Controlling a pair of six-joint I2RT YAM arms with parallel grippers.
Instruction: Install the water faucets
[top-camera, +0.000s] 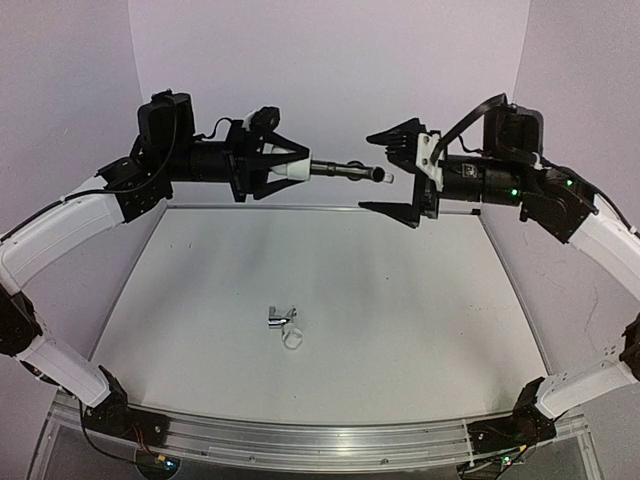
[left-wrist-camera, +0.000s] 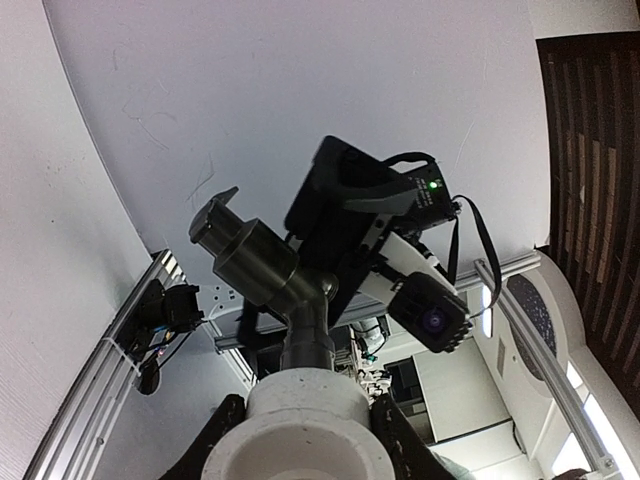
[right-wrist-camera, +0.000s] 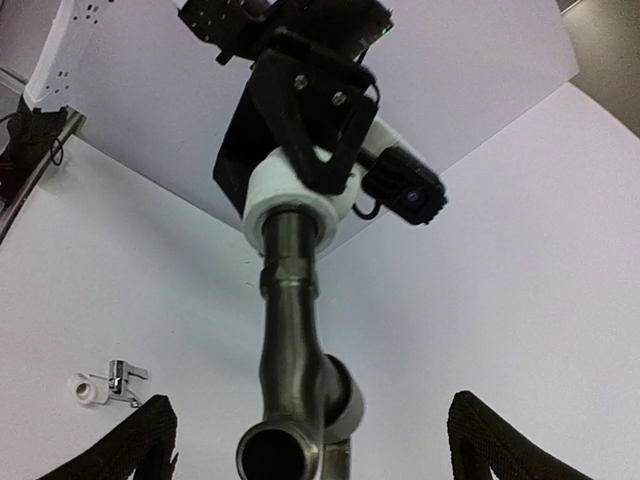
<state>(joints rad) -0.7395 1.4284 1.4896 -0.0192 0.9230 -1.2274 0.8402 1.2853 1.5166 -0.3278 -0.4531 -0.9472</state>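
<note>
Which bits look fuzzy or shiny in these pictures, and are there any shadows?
Left wrist view: the white fitting right at the lens looks soft. Right wrist view: the dark grey faucet shows a pale sheen along its stem. Top external view: the chrome faucet is tiny and fuzzy, with hardly any shadow.

White shells, black joints on left arm (top-camera: 60, 230) and right arm (top-camera: 605, 245); right gripper (top-camera: 366, 172) black-fingered; at two o'clock, a looping black cable (top-camera: 468, 118), green lights (top-camera: 512, 190).
</note>
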